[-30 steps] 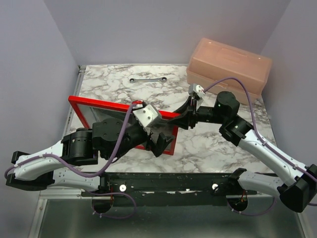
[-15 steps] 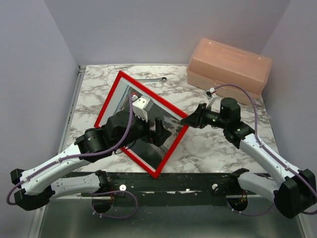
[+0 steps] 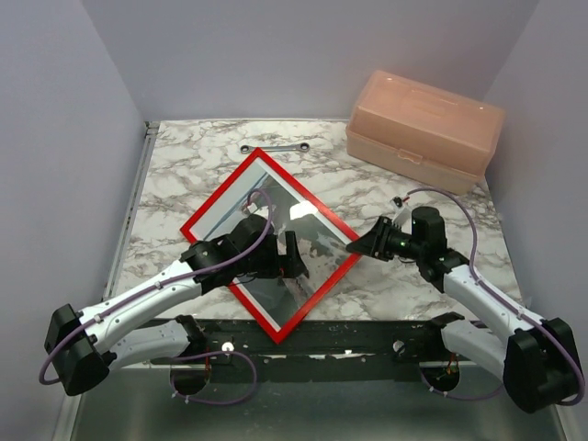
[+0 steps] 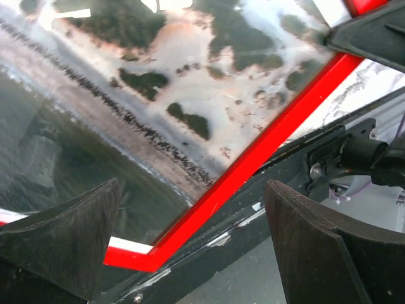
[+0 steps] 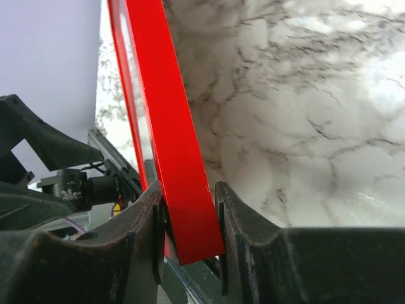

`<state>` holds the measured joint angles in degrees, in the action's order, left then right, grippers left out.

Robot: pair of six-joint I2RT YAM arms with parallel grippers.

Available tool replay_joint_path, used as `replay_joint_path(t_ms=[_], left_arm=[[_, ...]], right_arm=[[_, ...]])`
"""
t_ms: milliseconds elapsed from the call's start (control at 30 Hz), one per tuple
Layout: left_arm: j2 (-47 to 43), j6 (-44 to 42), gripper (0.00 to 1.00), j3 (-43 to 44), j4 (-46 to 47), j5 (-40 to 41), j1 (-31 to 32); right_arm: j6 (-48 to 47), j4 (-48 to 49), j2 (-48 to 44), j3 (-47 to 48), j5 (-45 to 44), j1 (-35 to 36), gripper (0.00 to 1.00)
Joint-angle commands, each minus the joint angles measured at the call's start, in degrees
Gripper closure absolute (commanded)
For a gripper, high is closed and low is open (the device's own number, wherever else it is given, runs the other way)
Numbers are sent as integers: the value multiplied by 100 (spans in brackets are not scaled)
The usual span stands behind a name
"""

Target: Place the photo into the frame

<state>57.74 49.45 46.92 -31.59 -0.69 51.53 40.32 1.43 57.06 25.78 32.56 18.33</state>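
Note:
The frame (image 3: pixel 209 204) is bright red and sits as a diamond over the marble table, front face up, its near corner reaching over the front rail. The photo (image 4: pixel 190 95), a sandy grey-green print with a white edge, shows inside it behind a reflective pane. It also shows in the top view (image 3: pixel 243 197). My right gripper (image 3: pixel 361 246) is shut on the frame's right corner (image 5: pixel 183 190), one pad on each side. My left gripper (image 3: pixel 290 253) hovers over the pane, open and empty. In its wrist view the gripper (image 4: pixel 190 247) has the frame's near edge (image 4: pixel 266 145) between its spread fingers.
A pink plastic box (image 3: pixel 425 129) stands at the back right. A metal wrench (image 3: pixel 274 147) lies at the back centre, just beyond the frame's far corner. The black rail (image 3: pixel 386 333) runs along the table's front edge. Grey walls close in the left, back and right.
The frame has swung from steeply tilted to a flatter diamond, nearer the front edge. My right gripper came down and nearer with its corner. My left gripper moved over the pane.

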Motion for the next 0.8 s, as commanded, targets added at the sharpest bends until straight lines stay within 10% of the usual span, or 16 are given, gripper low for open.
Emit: replay_joint_path(t_ms=[0, 200, 767], left_arm=[[-25, 354, 3, -295, 177, -274, -248], [-138, 415, 2, -663, 1, -154, -504], [-340, 464, 1, -761, -869, 436, -831]], right_arm=[[-381, -442, 294, -274, -1055, -214, 99], [-482, -545, 686, -351, -1419, -279, 90], [-653, -1536, 1641, 470, -1940, -282, 5]])
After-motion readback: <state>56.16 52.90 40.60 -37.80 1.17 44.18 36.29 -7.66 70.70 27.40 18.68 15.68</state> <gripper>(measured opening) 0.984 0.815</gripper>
